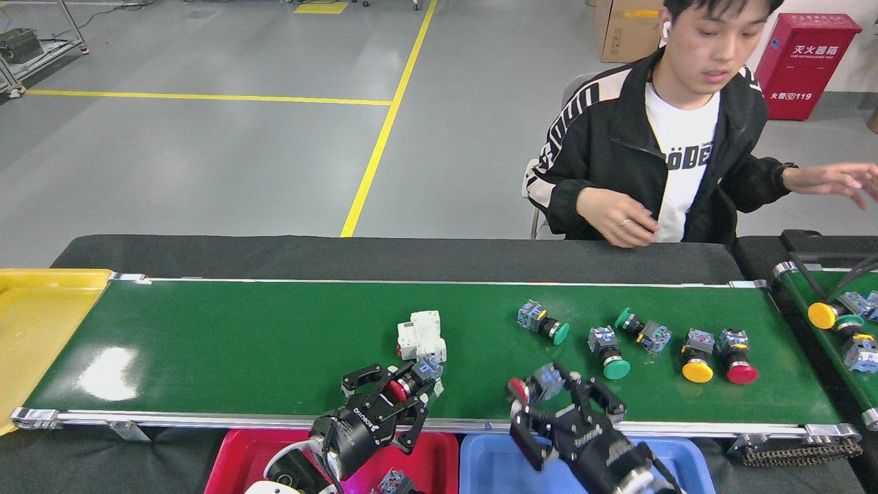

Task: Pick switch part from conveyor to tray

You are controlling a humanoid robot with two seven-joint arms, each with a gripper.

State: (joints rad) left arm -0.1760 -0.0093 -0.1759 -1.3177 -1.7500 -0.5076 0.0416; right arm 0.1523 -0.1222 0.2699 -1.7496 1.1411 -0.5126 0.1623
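The dark-green conveyor (240, 336) runs across the head view. At its near edge a red-capped switch part (410, 381) sits between the fingers of my left gripper (394, 396), which have drawn in against it. My right gripper (559, 405), blurred by motion, is shut on another red-capped switch part (538, 383) and holds it just above the belt's front rail. Below that rail are a red tray (233, 460) and a blue tray (487, 453). A yellow tray (41, 322) lies at the belt's left end.
A white breaker (422, 333) lies just behind my left gripper. Several more switch parts with green (607, 351), yellow (696, 357) and red (737, 358) caps lie on the belt's right half. A narrower belt (816, 295) is at far right. A person sits behind, one hand (617, 219) over the black table edge.
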